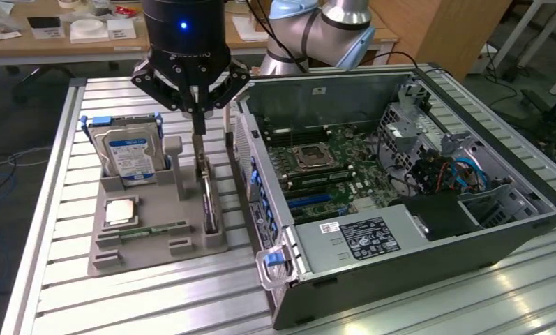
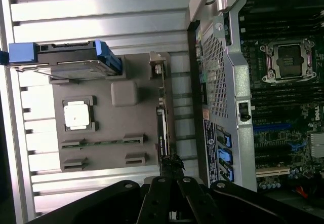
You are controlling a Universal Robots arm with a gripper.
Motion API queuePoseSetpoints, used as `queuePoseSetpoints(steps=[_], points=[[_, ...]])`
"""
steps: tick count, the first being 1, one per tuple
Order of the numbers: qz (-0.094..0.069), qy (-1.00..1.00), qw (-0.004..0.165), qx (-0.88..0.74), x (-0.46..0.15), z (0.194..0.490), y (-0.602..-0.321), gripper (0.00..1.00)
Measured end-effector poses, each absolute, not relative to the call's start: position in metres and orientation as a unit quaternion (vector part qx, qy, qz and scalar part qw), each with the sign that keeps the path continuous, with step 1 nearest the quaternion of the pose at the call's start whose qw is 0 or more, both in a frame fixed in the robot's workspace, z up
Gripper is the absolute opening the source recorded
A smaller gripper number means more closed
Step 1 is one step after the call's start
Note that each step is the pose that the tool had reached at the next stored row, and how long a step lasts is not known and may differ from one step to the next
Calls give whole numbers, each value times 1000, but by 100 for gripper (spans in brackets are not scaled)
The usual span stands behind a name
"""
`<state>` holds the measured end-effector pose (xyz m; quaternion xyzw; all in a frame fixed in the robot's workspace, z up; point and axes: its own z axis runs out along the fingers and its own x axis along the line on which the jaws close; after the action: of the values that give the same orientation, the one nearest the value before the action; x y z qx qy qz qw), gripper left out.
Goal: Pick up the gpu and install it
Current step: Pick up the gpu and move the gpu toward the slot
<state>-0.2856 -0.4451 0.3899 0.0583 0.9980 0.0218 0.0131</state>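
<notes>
Case (image 1: 371, 241) is laid open nearest, on tabletop (image 1: 119, 300). Beside it, gpu (image 1: 208, 202) is stood on edge in grey holder (image 1: 157, 244), case side. Claw (image 1: 200, 117) is closed tight on gpu's top edge from above. Drive (image 1: 133, 157) is racked at holder's far end.
</notes>
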Motion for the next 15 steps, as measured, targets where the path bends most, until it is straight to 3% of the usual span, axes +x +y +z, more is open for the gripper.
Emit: queuePoseSetpoints(steps=[5,7,8,12,15], points=[[22,998,13,58,-286,390,-445,11],[22,998,13,58,-286,390,-445,24],[22,998,13,58,-286,390,-445,24],[22,998,13,58,-286,390,-445,42],[22,998,13,58,-286,390,-445,42]])
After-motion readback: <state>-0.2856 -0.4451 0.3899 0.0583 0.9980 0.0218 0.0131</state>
